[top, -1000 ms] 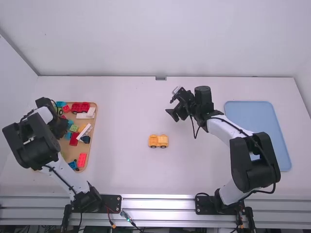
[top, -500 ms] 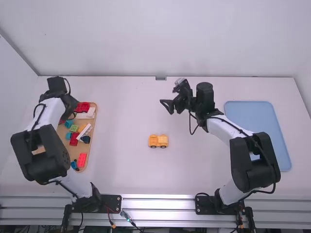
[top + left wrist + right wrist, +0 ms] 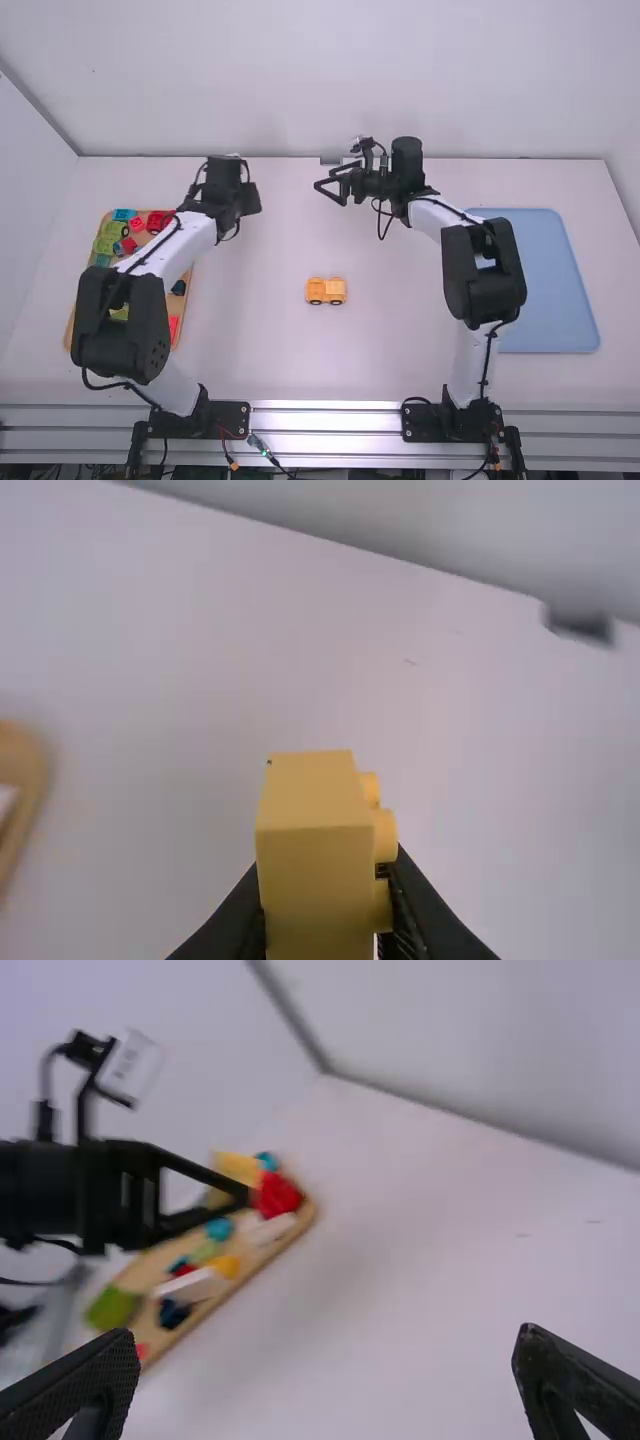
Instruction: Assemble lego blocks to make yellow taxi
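The left gripper (image 3: pixel 322 920) has its fingers closed around a yellow block (image 3: pixel 315 875), at the far left side of the table, between the wooden tray (image 3: pixel 184 310) and the middle. The right gripper (image 3: pixel 325 1385) has its fingers spread wide, with nothing between them, in the far middle part.

The block sticks out well from the fingertips, so I think it can turn or slip when it is pressed down. Its round studs (image 3: pixel 384 835) point to the side (not upward, it seems), and a wrong angle would stop it from locking. The small car (image 3: pixel 326 291) has nobody holding it; a push on one side could make it roll.

This car stands upright in the middle, yellow-orange, low and short, with dark wheels visible at its near side.
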